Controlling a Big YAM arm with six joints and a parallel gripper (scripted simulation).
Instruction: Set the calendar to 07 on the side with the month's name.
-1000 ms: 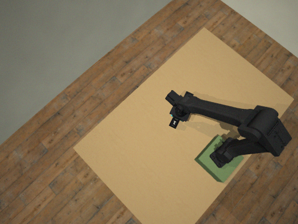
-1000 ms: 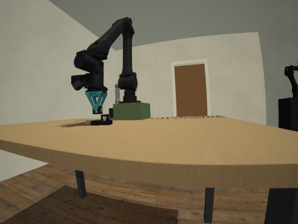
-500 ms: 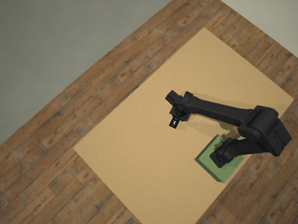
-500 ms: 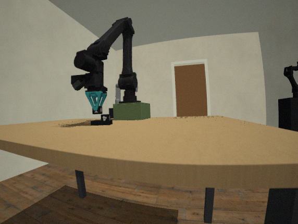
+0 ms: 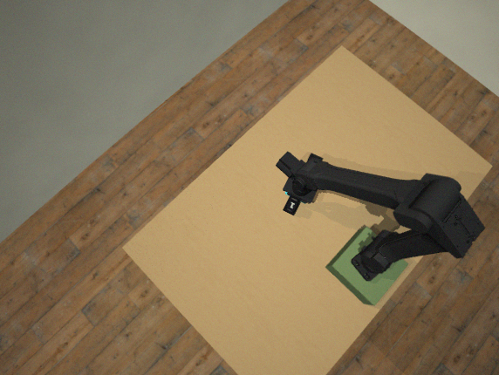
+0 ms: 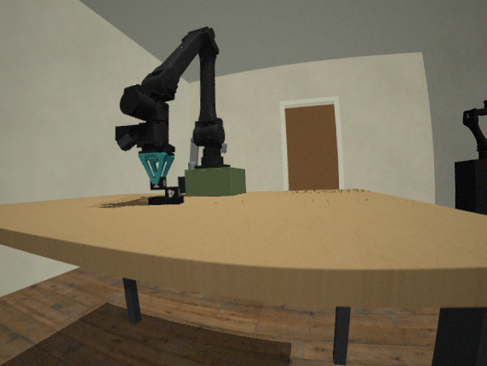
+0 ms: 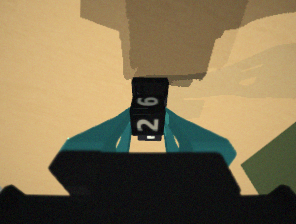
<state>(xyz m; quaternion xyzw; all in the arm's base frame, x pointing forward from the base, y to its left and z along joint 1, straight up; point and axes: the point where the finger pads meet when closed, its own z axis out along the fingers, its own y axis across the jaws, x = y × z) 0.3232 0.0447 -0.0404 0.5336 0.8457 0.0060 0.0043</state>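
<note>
Fingers of the hand (image 5: 300, 187) (image 6: 157, 182) (image 7: 148, 120) are clamped on a raised cube (image 6: 158, 185) (image 7: 148, 122), probably keeping it clear for placement. Below, near the table's middle in the top view, the tray (image 6: 161, 202) supports the other cube (image 5: 288, 208) (image 6: 173, 194), likely leaving room alongside.

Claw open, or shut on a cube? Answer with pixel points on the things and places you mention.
Shut on a cube (image 6: 158, 185) (image 7: 147, 124): in the wrist view the teal fingers (image 6: 157, 177) flank the one showing a 2.
</note>
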